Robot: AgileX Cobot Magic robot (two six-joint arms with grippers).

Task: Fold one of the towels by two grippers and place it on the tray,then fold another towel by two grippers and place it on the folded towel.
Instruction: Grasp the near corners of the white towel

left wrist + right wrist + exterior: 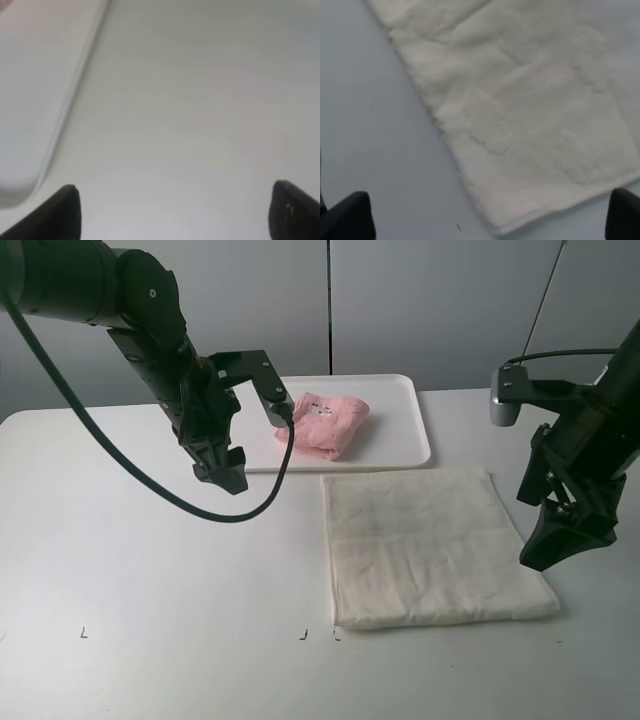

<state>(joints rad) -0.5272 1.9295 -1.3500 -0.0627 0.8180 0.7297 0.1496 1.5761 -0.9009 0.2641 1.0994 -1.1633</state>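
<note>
— Pink towel [325, 423], high view: where?
— Bunched in a folded lump on the white tray [400, 400], at about the tray's middle. Nothing grips it.
— Cream towel [430, 545]?
— Flat on the table [150, 570], just in front of the tray's near edge, toward the right. Cannot tell if they touch.
— Claws?
— Left claw [225, 478] points down by the tray's front-left corner, spread, empty. Right claw [550, 530] hangs at the cream towel's right edge, spread, pinching nothing.
— Left wrist view?
— Left claw [177, 215] has both black tips wide apart with bare table [200, 100] between them. Tray [30, 100] rim and one rounded corner sit just beside one tip. Blurry.
— Right wrist view?
— Right claw [487, 217] is spread too, one tip over the table [370, 125] and the other near the cream towel [530, 100]'s hemmed edge. One towel corner lies between the tips. The tips do not touch the cloth.
</note>
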